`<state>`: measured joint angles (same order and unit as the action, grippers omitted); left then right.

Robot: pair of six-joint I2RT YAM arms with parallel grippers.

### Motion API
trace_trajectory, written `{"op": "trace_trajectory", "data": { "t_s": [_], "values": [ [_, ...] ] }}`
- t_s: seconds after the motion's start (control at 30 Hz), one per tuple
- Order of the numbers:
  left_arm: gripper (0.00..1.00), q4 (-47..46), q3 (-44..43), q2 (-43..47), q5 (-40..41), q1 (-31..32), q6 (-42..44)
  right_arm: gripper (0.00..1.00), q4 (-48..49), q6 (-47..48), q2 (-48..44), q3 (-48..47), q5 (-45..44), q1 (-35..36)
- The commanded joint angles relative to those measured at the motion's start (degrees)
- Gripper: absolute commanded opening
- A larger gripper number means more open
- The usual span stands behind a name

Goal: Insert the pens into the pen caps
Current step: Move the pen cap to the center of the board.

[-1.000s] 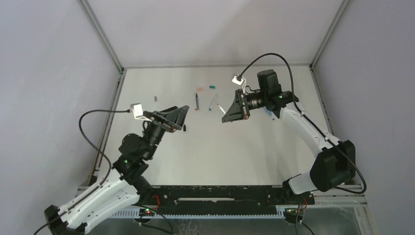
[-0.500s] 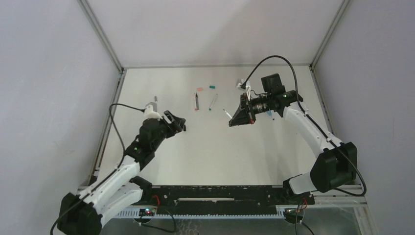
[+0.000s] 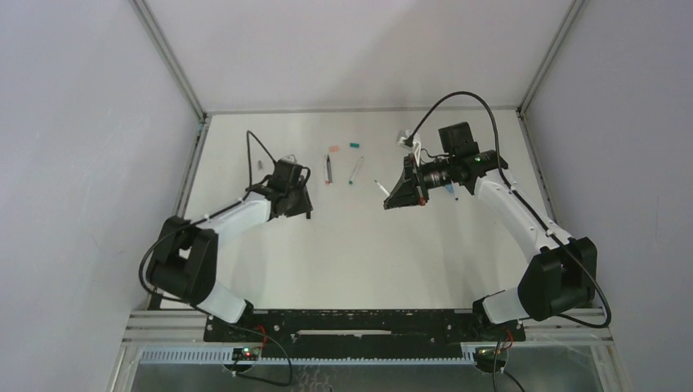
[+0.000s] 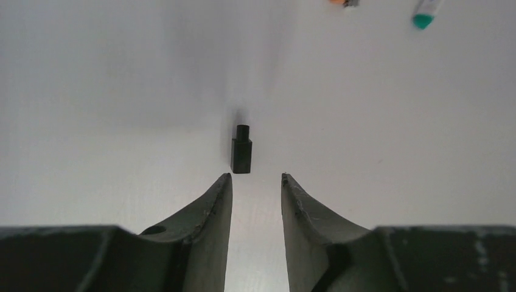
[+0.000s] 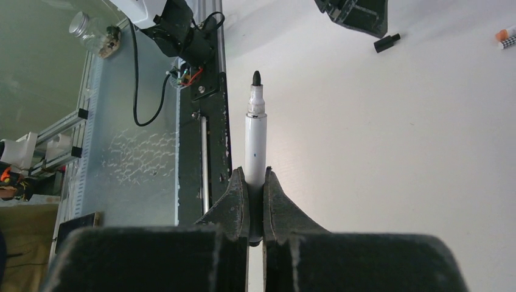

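Within the clenched right tool (image 5: 255,175), white pen (image 5: 255,137); left tool (image 4: 255,177) released, behind black cap (image 4: 241,156).

Teal-tipped pen (image 4: 423,17) — cut by top edge, white pen (image 5: 255,146) — rear hidden by fingers (image 5: 234,207)

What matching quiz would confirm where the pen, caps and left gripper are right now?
Things: 1 white pen; 2 black pen cap; 3 left gripper; 4 teal pen cap.
States: A lying just ahead of the left gripper; B far back, beside the salmon-pink pen cap; C clamped in the right gripper; D jaws apart, empty.
Pairs: 1-C; 2-A; 3-D; 4-B.
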<state>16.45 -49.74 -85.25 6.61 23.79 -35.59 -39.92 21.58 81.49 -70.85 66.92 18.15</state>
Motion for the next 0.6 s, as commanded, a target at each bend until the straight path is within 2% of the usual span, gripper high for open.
{"op": "trace_trajectory", "data": {
  "t_s": [0.0,0.33,0.57],
  "values": [
    [0.39,7.22,-5.50,-5.35,-1.76,-0.19,5.55,0.00,0.44,0.27,-0.90,0.36,0.74,-0.93],
    [0.42,13.33,-14.24,-14.22,-1.90,0.31,10.95,0.00,0.54,-0.05,-0.20,0.36,2.15,-1.63],
    [0.34,16.93,-18.93,-18.97,-2.12,0.70,14.02,0.00,0.49,-0.17,-0.37,0.36,2.55,-1.86]
  ]
}}
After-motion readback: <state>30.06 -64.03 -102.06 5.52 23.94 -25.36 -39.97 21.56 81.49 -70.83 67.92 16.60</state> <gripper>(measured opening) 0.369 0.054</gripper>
